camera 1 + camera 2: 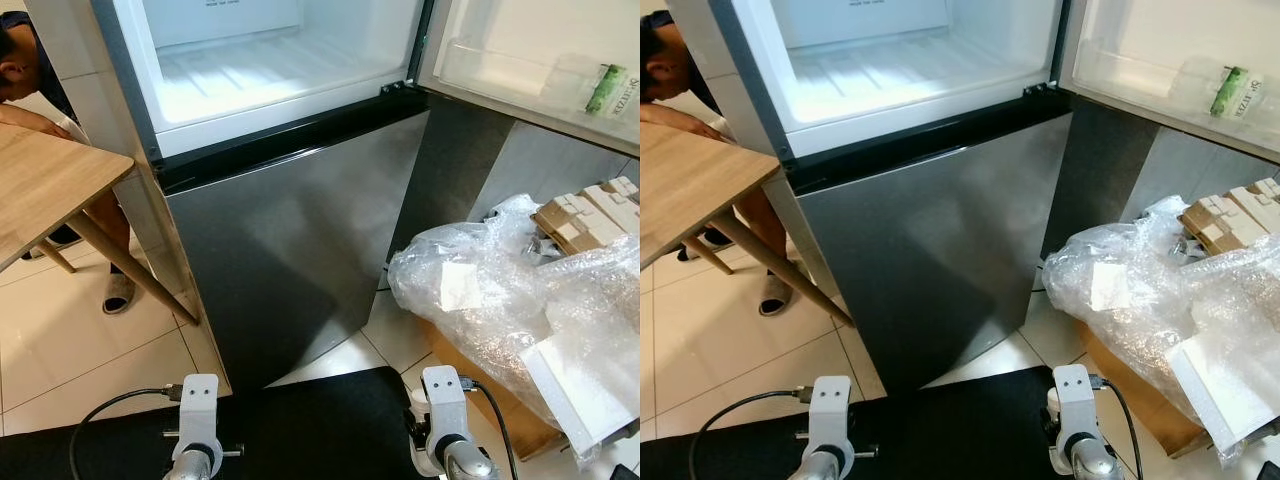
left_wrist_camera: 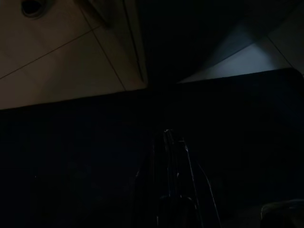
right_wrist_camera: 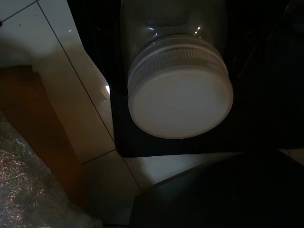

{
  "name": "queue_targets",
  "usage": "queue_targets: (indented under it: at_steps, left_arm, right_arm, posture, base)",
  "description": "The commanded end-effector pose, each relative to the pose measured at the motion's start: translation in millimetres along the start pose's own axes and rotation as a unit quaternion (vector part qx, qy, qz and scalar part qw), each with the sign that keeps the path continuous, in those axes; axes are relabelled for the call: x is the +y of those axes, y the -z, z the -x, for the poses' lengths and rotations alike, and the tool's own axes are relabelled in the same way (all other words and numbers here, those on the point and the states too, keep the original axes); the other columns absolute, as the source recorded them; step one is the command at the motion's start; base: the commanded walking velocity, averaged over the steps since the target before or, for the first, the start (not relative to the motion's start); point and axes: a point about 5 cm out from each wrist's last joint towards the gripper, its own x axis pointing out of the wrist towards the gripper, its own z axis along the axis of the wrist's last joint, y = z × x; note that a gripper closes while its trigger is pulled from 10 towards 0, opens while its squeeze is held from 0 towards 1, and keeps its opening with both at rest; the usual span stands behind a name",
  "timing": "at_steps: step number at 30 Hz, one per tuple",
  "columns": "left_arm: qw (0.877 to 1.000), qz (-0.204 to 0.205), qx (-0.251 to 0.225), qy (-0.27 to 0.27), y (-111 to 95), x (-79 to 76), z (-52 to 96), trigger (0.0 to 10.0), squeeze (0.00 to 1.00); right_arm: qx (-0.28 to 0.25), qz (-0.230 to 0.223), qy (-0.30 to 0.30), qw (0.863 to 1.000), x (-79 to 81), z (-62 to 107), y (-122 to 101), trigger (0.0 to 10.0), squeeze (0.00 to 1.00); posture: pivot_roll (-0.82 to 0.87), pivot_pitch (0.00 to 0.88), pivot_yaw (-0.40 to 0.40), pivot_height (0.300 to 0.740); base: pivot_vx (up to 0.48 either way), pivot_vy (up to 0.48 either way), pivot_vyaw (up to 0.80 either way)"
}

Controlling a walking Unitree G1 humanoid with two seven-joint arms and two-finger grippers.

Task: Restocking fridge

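1. Nearest, at the bottom edge of the head views, the robot's two silver arms hang low on either side of its black body. In the right wrist view the right gripper (image 3: 180,71) carries a clear glass jar with a wide white screw lid (image 3: 180,97), lid toward the camera; I judge the dark fingers are closed around it, though they are lost in shadow.
2. The left wrist view is very dark. The left gripper (image 2: 173,142) is only a faint outline against black, and I cannot tell whether it is wide or narrow.
3. At lower right of the left eye view, a heap of crinkled clear plastic wrap (image 1: 500,290) lies over brown cardboard boxes (image 1: 590,215), just beside the fridge.
4. At left, a pale wooden table (image 1: 45,185) juts in, with a person (image 1: 25,60) bent behind it.
5. In the middle stands the tall dark steel fridge (image 1: 290,240), lower door shut.
6. Farthest, along the top of the frame, the white upper compartment (image 1: 270,65) stands open, its ribbed floor bare. The open door's clear shelf (image 1: 520,75) at upper right holds a small green-labelled packet (image 1: 606,88).
7. The step in hand looks like carrying the jar up to that compartment. To do it well I would keep the jar level, raise it clear of the lower door's top edge, swing wide of the plastic heap, and set it flat on the ribbed floor before letting go.
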Motion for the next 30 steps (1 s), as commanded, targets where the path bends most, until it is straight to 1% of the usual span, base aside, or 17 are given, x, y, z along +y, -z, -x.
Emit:
queue_targets:
  at_steps: [1,4,11,13,20,30]
  left_arm:
    - [1.0,-0.002,0.002,-0.004,1.7,2.2,0.7,10.0,0.0]
    - [1.0,0.005,0.002,-0.005,1.0,2.0,0.3,10.0,0.0]
    - [1.0,-0.001,0.005,-0.002,2.4,2.1,0.8,10.0,0.0]
    - [1.0,0.005,0.01,-0.006,4.9,3.3,1.7,10.0,0.0]
    - [1.0,0.001,0.011,-0.005,5.8,5.3,2.2,10.0,0.0]
    - [1.0,-0.011,0.001,0.005,2.2,2.5,1.2,10.0,0.0]
  right_arm:
    - [-0.001,0.0,0.0,1.0,0.4,1.1,2.0,10.0,0.0]
    - [-0.002,0.0,0.0,1.0,-0.1,1.1,1.6,10.0,0.0]
    - [0.0,0.001,-0.001,1.0,0.0,1.1,2.1,10.0,0.0]
    - [0.002,0.0,-0.001,1.0,1.1,1.5,3.3,10.0,0.0]
    - [0.006,-0.002,-0.002,1.0,3.1,2.1,5.9,10.0,0.0]
    - [0.006,-0.011,0.0,1.0,2.5,2.5,6.7,10.0,0.0]
  posture:
    - [-0.15,0.093,-0.022,0.74]
    - [-0.15,0.094,-0.024,0.74]
    - [-0.15,0.102,-0.024,0.74]
    - [-0.14,0.102,-0.023,0.74]
    - [-0.14,0.103,-0.019,0.74]
    - [-0.14,0.104,-0.015,0.74]
  base:
    - [0.0,0.0,0.0]
    - [0.0,0.0,0.0]
    - [0.0,0.0,0.0]
    - [0.0,0.39,0.0]
    - [0.0,0.456,0.0]
    - [0.0,0.0,0.0]
